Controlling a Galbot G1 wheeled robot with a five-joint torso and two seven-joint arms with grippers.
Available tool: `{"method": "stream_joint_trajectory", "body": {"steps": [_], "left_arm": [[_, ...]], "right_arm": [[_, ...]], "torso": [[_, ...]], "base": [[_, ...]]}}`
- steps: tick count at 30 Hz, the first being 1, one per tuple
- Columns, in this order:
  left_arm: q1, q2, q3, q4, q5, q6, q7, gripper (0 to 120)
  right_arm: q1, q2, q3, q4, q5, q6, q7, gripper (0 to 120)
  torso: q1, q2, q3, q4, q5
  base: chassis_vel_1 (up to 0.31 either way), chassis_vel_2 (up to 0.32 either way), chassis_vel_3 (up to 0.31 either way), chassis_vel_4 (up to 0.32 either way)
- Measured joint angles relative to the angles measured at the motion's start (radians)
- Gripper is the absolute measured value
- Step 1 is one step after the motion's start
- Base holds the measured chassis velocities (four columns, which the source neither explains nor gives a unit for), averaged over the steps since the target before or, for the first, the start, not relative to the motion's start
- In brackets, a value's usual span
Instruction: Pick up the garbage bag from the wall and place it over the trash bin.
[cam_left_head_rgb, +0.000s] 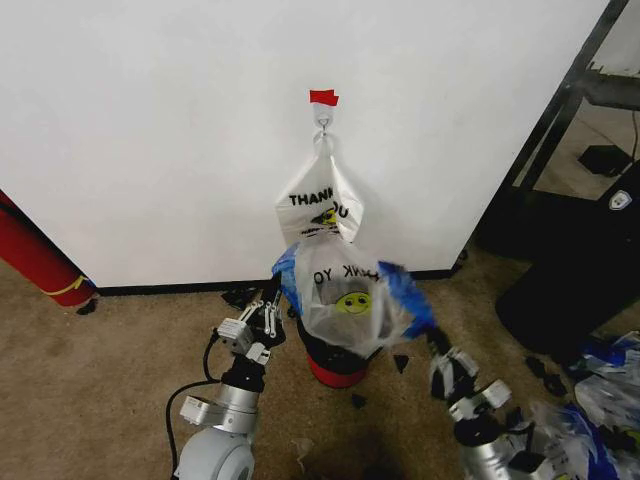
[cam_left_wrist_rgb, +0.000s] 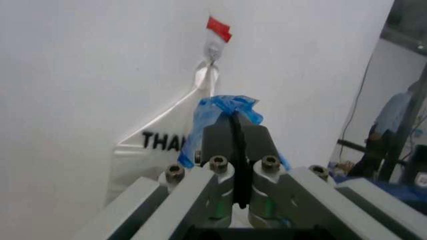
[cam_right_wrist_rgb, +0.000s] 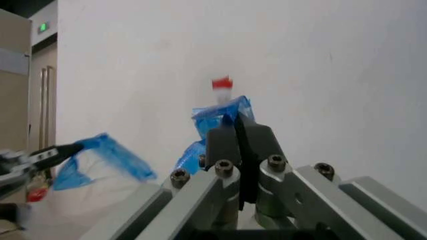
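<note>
Big plain white wall (cam_left_head_rgb: 150, 130) fills the back, smooth and matte, with a black baseboard along the tan carpet (cam_left_head_rgb: 100, 380). A small metal hook (cam_left_head_rgb: 323, 122) sits on the wall under a red tape mark (cam_left_head_rgb: 323, 97), and an opaque white bag (cam_left_head_rgb: 318, 205) with bold black lettering hangs from that hook, creased into a long triangle.

In front of it and lower, the garbage bag (cam_left_head_rgb: 350, 295) is off the wall: thin, see-through, crinkly film with a yellow smiley print and blue handle strips, stretched open between the two arms just above the trash bin (cam_left_head_rgb: 335, 362). That bin is round, black, with a red base, and the bag's belly covers most of its top; what is inside cannot be told.

Left hand (cam_left_head_rgb: 281, 288) is pressed together on one blue strip; the left wrist view shows its dark fingers (cam_left_wrist_rgb: 220, 137) clamped with bunched blue plastic poking out. Right hand (cam_left_head_rgb: 428, 333) is likewise pinched on the other strip, fingers (cam_right_wrist_rgb: 223, 142) tight together with blue film gathered at the tips.

Off at the right on the floor lies a pile of clear and blue plastic bags (cam_left_head_rgb: 590, 400).
</note>
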Motion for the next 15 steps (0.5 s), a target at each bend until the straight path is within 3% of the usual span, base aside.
{"method": "stream_joint_trajectory", "body": {"steps": [6,11,15], "left_arm": [[0.007,-0.014,0.013,0.005,-0.002,0.009,0.0,0],[-0.031,-0.053,0.03,0.109,-0.013,-0.006,0.002,0],[-0.041,-0.061,0.022,0.128,-0.001,-0.014,-0.004,0]], "right_arm": [[0.045,-0.018,0.04,0.006,-0.005,-0.023,0.001,0],[0.134,-0.02,0.041,-0.143,-0.017,-0.019,-0.02,0],[0.154,-0.004,0.006,-0.213,-0.035,-0.005,-0.023,0]], "torso": [[0.0,0.0,0.0,0.0,0.0001],[0.0,0.0,0.0,-0.0001,0.0001],[0.0,0.0,0.0,-0.0001,0.0001]], "base": [[0.0,0.0,0.0,0.0],[0.0,0.0,0.0,0.0],[0.0,0.0,0.0,0.0]]}}
